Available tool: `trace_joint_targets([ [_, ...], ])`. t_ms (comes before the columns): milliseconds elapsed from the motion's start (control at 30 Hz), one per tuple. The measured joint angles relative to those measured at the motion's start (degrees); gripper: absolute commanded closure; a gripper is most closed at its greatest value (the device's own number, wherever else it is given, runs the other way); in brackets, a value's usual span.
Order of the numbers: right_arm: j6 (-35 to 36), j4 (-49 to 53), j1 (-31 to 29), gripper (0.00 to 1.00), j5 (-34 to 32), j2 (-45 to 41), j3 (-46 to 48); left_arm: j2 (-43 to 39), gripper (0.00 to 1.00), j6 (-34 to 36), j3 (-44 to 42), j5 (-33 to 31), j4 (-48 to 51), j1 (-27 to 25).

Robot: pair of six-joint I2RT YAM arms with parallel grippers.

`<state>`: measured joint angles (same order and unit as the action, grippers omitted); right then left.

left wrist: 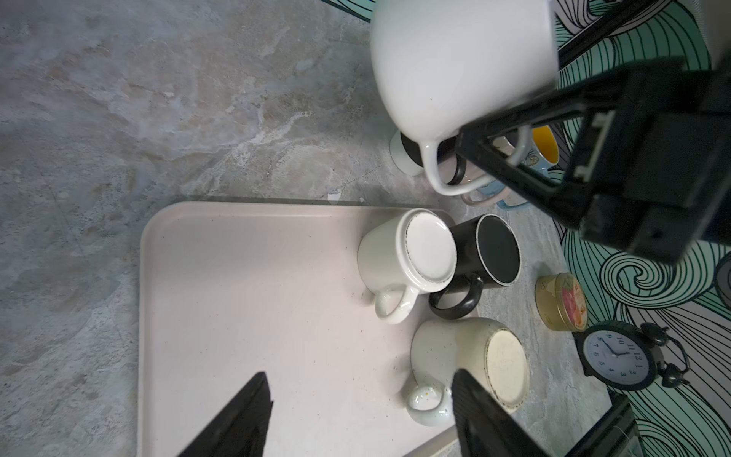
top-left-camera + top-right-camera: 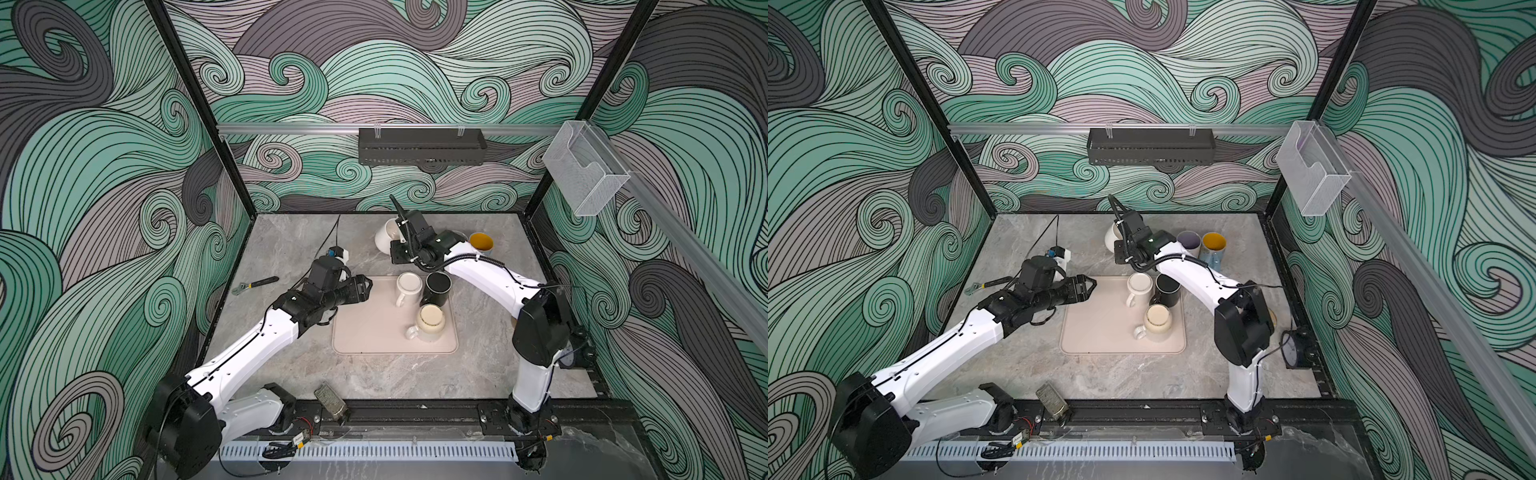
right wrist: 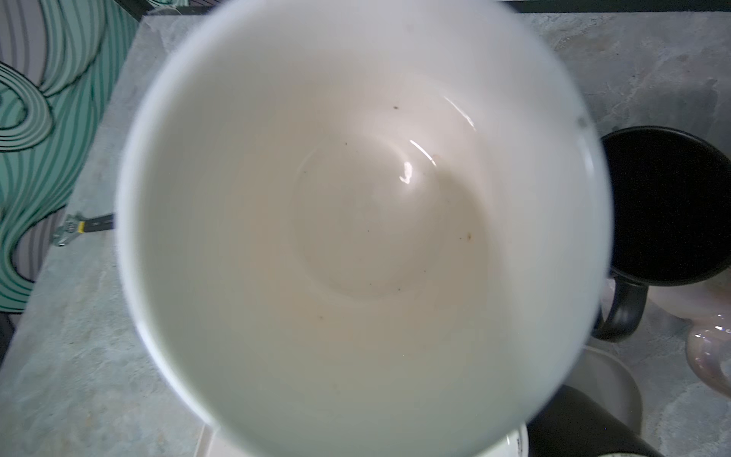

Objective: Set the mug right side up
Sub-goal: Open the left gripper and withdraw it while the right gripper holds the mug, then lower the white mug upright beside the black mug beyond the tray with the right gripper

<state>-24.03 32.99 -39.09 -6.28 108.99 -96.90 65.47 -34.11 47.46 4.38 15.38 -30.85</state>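
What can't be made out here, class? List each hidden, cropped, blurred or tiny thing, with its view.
Right wrist view: the white mug fills the frame, rim blurred, hiding what lies beneath.
Left wrist view: top edge crops that mug; a left finger covers part of the speckled mug.
In a top view: clock dial too small to read.

Soft, even light fills both top views, which are sharp, though the black frame posts (image 2: 193,83) lean outward toward the edges. Shadows on the pale pink tray (image 1: 237,296) are faint and short. In the right wrist view the big white ceramic mug (image 3: 356,237) is blurred at its rim, with small bright glints inside.
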Motion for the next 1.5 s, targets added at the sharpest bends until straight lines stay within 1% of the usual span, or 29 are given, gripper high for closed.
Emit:
trace_joint_targets([
  [233,1.6,2.3,0.3,1.00,-4.1,6.6,-6.1,0.0,0.26,-0.2,-1.0,-0.2,-1.0,-0.8],
  [533,1.7,4.6,2.1,1.00,-4.2,13.9,-12.4,0.0,0.25,-0.3,-1.0,-0.2,-1.3,-1.7],
  [867,1.7,5.9,4.5,1.00,-3.8,18.0,-12.7,0.0,0.20,-0.4,-1.2,-0.2,-1.2,-2.2],
  [1500,1.5,6.3,5.0,1.00,-3.9,20.7,-12.6,0.8,0.20,-0.4,-1.2,-0.2,-1.3,-3.1],
])
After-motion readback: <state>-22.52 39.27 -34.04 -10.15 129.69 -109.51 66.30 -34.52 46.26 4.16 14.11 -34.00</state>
